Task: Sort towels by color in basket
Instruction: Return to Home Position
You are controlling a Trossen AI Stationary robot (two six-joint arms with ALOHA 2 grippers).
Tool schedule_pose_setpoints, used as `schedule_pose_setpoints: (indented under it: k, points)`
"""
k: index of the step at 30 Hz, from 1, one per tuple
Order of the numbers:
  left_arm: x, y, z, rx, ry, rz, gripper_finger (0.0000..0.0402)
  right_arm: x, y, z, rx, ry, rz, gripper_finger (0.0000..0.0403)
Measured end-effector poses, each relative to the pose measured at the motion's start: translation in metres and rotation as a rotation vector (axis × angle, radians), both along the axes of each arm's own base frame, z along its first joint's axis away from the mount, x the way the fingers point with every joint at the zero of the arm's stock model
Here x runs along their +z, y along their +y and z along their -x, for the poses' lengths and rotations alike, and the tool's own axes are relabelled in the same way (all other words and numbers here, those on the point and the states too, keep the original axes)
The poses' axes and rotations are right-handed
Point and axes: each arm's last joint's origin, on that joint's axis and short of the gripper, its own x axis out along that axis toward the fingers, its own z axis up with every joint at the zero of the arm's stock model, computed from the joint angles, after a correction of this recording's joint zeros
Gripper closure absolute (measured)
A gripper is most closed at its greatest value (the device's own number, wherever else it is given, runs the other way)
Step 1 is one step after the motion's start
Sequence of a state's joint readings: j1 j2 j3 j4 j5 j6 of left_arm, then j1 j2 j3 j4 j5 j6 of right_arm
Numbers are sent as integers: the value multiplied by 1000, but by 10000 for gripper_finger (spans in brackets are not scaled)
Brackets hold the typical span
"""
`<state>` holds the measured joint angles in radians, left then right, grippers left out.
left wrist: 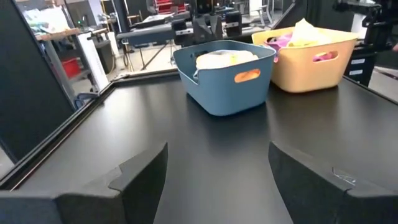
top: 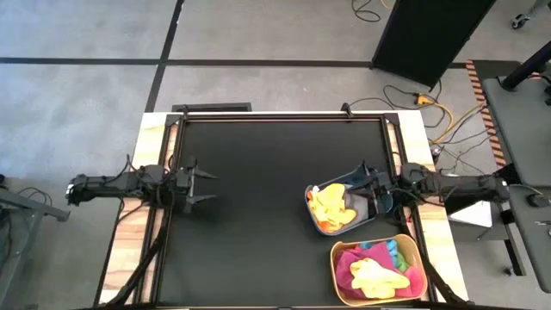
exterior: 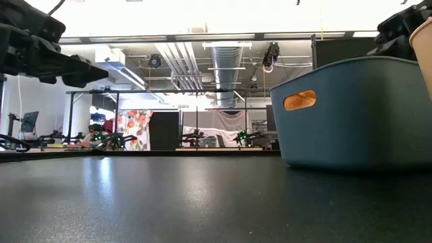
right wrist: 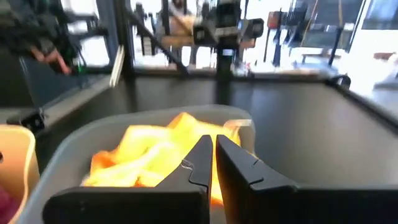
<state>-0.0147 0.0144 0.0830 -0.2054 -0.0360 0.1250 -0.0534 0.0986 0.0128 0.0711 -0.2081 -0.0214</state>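
Observation:
A blue basket [top: 312, 191] at the table's right holds yellow and orange towels [top: 331, 207], which also show in the right wrist view [right wrist: 149, 155]. Nearer the front edge, a tan basket [top: 336, 258] holds a yellow towel [top: 377, 277] on magenta [top: 349, 271], with light blue [top: 398, 252] beside it. My right gripper [top: 368, 183] is shut and lies level over the blue basket's right rim, its fingertips [right wrist: 202, 149] above the towels with nothing between them. My left gripper [top: 207, 188] hovers open at the table's left, pointing level toward both baskets [left wrist: 224, 81].
The black tabletop between my left gripper and the baskets is bare [left wrist: 205, 137]. A raised frame edges the table [left wrist: 68, 112]. The two baskets stand close together [left wrist: 308, 59]. In the low view the blue basket [exterior: 358, 115] fills the right side.

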Motion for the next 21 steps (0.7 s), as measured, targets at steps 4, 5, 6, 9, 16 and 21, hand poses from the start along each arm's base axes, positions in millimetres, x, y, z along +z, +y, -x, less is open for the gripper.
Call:
schedule_pose_setpoints:
  k: [4, 5, 6, 9, 16, 21]
  points:
    - [1, 0, 1, 1, -9, 13, 138, 5, -1, 6, -44, -67, 4, 390]
    - [1, 0, 1, 2, -9, 18, 138, 7, -2, 7, -59, -74, 8, 390]
    - [1, 0, 1, 3, -9, 26, 138, 8, -2, 7, -67, -77, 12, 390]
    - [0, 0, 0, 3, -4, 33, 138, 5, -2, 6, -65, -46, -3, 390]
    - [-2, -1, -2, -15, 29, 38, 138, 6, -2, 6, -64, -47, -45, 390]
    - [-5, -1, -4, -17, 66, 20, 138, 5, -2, 5, -64, -37, -42, 390]
